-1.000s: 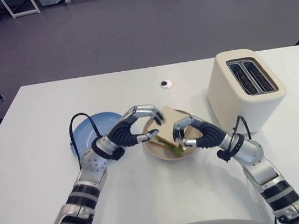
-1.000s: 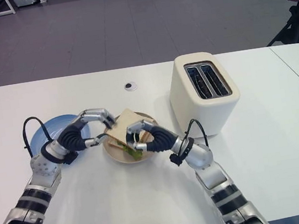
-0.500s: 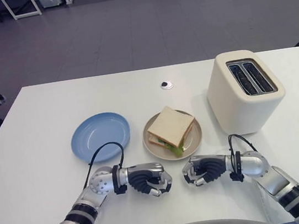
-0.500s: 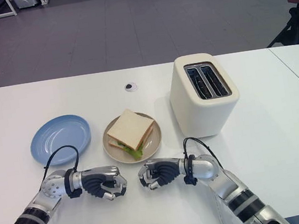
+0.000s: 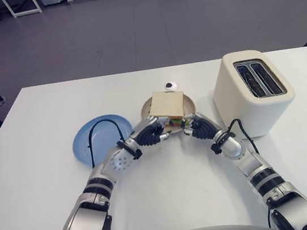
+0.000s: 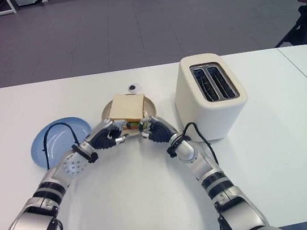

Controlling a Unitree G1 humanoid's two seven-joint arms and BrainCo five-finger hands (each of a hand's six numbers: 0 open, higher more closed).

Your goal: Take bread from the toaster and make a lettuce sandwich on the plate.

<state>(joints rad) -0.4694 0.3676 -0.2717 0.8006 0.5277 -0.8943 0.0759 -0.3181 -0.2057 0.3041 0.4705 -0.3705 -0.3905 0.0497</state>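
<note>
The left hand [image 5: 149, 134] and right hand [image 5: 197, 125], fingers curled and holding nothing, press against the plate's [image 5: 144, 109] near rim, probably to nudge it. The lettuce sandwich [image 5: 166, 103] sits just beyond them.

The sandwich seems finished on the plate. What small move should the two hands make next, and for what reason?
The left hand and right hand sit curled at the near rim of the tan plate, where the sandwich looks fully stacked; the toaster slots look empty. So I would probably just draw both hands back from the plate.
</note>
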